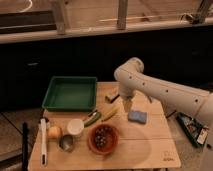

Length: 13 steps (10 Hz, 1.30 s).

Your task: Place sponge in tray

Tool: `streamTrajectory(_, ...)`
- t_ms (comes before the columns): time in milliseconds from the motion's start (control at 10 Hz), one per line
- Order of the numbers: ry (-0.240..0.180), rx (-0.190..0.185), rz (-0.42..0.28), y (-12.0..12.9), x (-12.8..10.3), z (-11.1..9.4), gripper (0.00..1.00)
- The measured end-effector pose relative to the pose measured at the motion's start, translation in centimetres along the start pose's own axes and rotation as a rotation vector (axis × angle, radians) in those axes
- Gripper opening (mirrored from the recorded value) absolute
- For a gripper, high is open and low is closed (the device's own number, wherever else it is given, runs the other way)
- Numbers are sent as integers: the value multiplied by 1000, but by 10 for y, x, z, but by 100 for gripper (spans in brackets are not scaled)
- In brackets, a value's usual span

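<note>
Camera view: my gripper (128,106) hangs just up-left of the sponge (137,117), tray (72,78) farther left; its grip I cannot tell.

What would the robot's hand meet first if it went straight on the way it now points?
Probably the sponge, near its left edge. The hand points down, above and slightly left of it, so it might touch the wooden table instead; depth is unclear.
</note>
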Motion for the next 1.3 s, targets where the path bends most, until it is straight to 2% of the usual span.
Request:
streamTrajectory(200, 3, -17, 42, 3, 9, 12, 80)
streamTrajectory(400, 0, -8, 76, 8, 17, 25, 80)
streamTrajectory(600, -17, 7, 112, 17, 30, 37, 80)
streamTrajectory(800, -55, 8, 157, 27, 41, 50, 80)
streamTrajectory(1100, -98, -46, 227, 53, 59, 88, 80)
streamTrajectory(1300, -110, -66, 254, 67, 67, 99, 80)
